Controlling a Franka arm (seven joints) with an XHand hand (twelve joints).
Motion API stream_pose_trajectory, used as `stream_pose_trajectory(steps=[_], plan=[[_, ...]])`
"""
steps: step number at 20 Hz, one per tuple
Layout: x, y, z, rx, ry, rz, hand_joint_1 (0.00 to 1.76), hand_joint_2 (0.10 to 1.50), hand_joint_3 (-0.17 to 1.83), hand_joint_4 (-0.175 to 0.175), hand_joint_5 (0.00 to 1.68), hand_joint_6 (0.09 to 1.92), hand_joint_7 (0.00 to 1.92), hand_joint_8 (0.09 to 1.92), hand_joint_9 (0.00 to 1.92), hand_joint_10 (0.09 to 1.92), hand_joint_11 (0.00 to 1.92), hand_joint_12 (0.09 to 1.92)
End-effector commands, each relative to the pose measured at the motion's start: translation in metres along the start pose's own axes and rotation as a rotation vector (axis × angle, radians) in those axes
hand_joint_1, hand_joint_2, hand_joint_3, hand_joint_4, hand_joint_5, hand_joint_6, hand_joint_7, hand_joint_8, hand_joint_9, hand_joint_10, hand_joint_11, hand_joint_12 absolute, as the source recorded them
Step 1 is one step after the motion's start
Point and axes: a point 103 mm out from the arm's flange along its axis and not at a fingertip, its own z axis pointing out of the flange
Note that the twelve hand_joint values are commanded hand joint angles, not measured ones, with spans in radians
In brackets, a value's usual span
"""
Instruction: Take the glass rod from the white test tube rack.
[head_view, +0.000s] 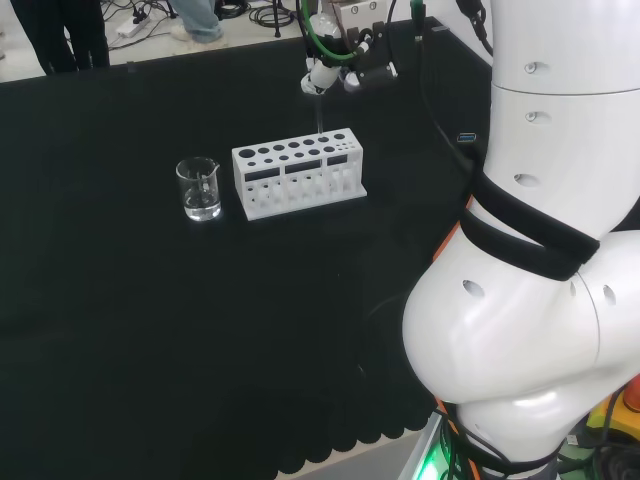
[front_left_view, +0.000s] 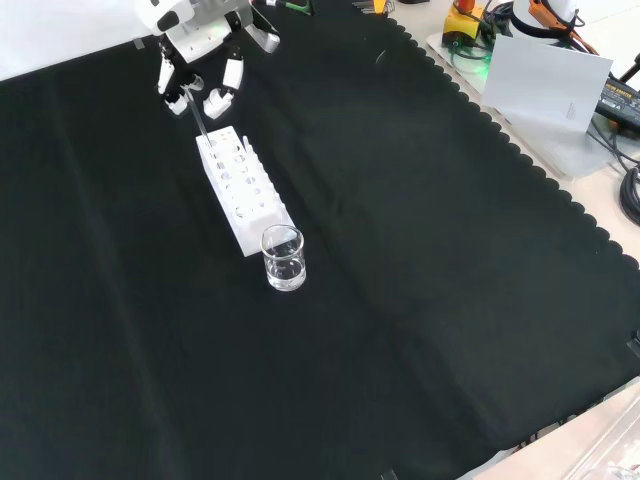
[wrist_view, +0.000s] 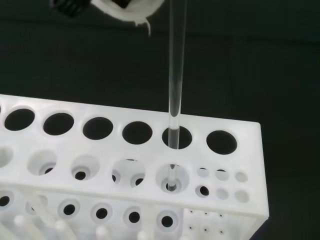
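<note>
Robot hand (front_left_view: 205, 62) pinches top of glass rod (wrist_view: 176, 75), fingers curled round it, above end of white test tube rack (head_view: 298, 172) on black-clothed bench (front_left_view: 420, 260). Rod upright, lower end still inside rack hole, second from rack's end in wrist view. Judged step: lifting rod out. Best done straight up along hole axis, no sideways drift, until tip clears top plate. Rod clear, thin, straight, smooth; likely slippery, brittle. Beaker (head_view: 200, 188) just beside rack's opposite end.

The glass rod (wrist_view: 176, 75) is clear and smooth, and the white test tube rack (wrist_view: 150, 165) looks like matt plastic. Matt black cloth (front_left_view: 420, 280) covers the surface, where a glossy clear beaker (head_view: 200, 188) stands.
</note>
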Motion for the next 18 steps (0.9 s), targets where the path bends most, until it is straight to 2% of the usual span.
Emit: stream_pose_trajectory(steps=[1,5,7,9,13,15,16,17,18], plan=[[0.0038,0.0028,-0.0015,-0.005,0.002,0.002,0.98,0.73,0.55,-0.175,0.76,0.91,0.92,0.96,1.42,0.63,1.42,0.89],[0.0024,0.0046,0.0006,-0.033,-0.005,0.009,1.07,0.72,0.58,-0.175,0.84,0.86,0.94,0.98,1.47,0.57,1.52,0.78],[0.0039,0.0059,0.0019,-0.035,-0.019,0.008,1.14,0.88,0.36,-0.175,0.97,0.91,0.96,0.99,1.49,0.55,1.60,0.70],[0.0049,0.0070,0.0028,-0.041,-0.028,0.012,1.16,0.99,0.17,-0.175,1.02,0.91,0.96,1.01,1.49,0.55,1.65,0.63],[0.0073,0.0089,0.0042,-0.068,-0.045,0.027,1.18,1.04,0.07,-0.175,1.05,0.89,0.98,1.03,1.49,0.59,1.66,0.57],[0.0084,0.0088,0.0043,-0.088,-0.053,0.040,1.22,1.05,0.06,-0.076,1.05,0.84,1.04,1.01,1.49,0.64,1.64,0.54],[0.0085,0.0078,0.0037,-0.101,-0.053,0.050,1.24,1.04,0.06,-0.054,1.06,0.80,1.06,1.00,1.49,0.67,1.62,0.53],[0.0084,0.0062,0.0024,-0.118,-0.048,0.063,1.25,1.03,0.07,-0.055,1.08,0.76,1.09,0.98,1.49,0.70,1.61,0.52],[0.0080,0.0045,0.0007,-0.131,-0.040,0.077,1.26,0.96,0.20,-0.072,1.10,0.73,1.11,0.98,1.49,0.75,1.59,0.52]])
